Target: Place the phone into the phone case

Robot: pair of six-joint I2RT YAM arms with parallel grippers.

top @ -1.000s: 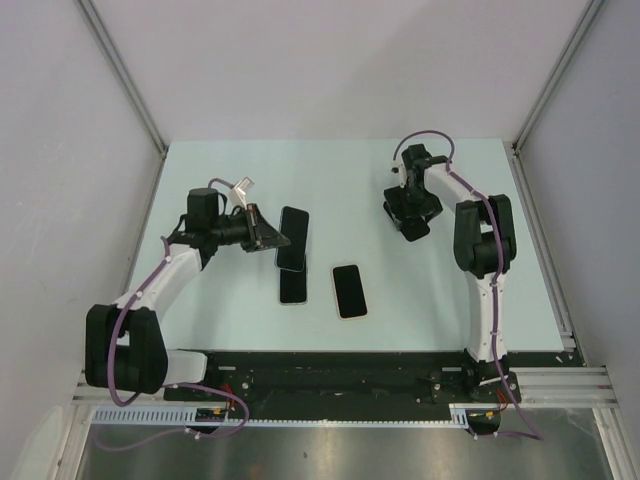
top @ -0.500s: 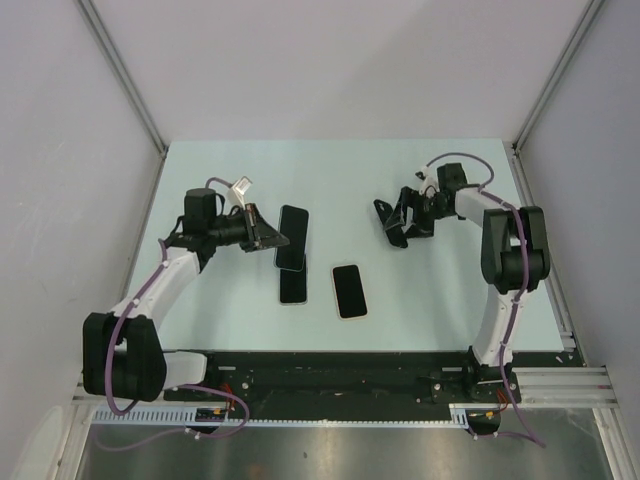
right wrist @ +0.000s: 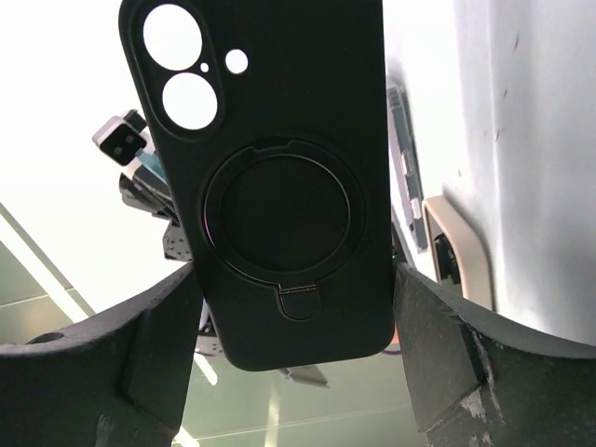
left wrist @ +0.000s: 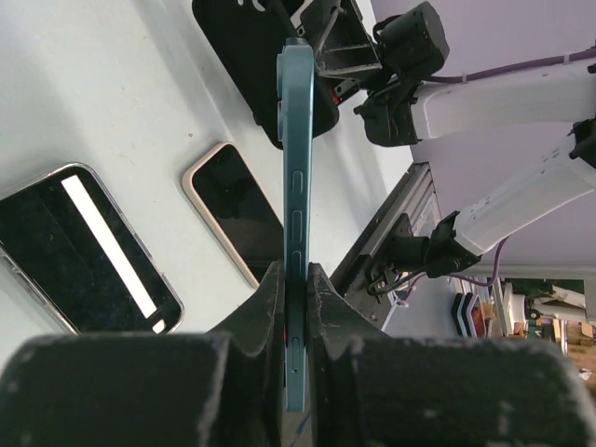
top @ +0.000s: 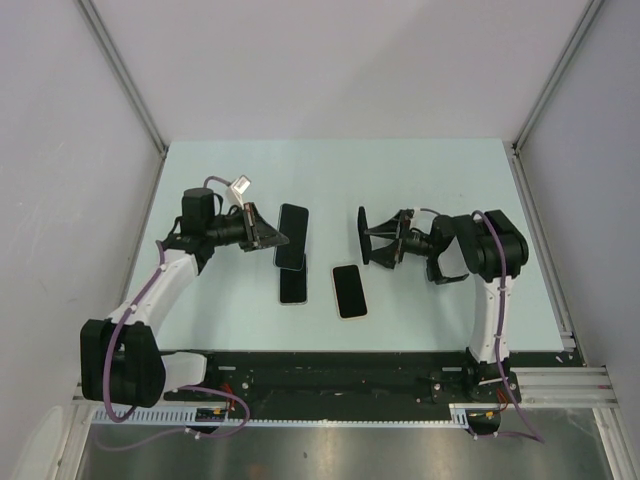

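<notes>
1. The left gripper (left wrist: 295,279) is clamped tight on the blue-green phone (left wrist: 294,158), pinching its two flat faces near one end. In the left wrist view the phone runs edge-on straight up the middle of the frame, side buttons showing.
2. In the overhead view that phone is a dark rectangle just left of centre, lifted off the table (top: 450,180). Its lower end overlaps a second phone (top: 293,288) lying flat beneath it.
3. The right gripper (top: 366,238) has its jaws spread wide and grips the black phone case (top: 362,222) by its two long edges. In the right wrist view a finger presses against each side of the case.
4. The back of the case faces the right wrist camera, with the lens cut-outs at the upper left of that frame and a round ring stand in the middle. From overhead the case is a thin dark sliver standing on edge just right of centre, held above the table.
5. The held phone and the case are apart, with open space between them across the centre of the overhead frame. The phone is not in the case.
6. A third phone (top: 349,291), pale-rimmed and screen up, lies flat on the table below that gap, near the second phone but not touching it.
</notes>
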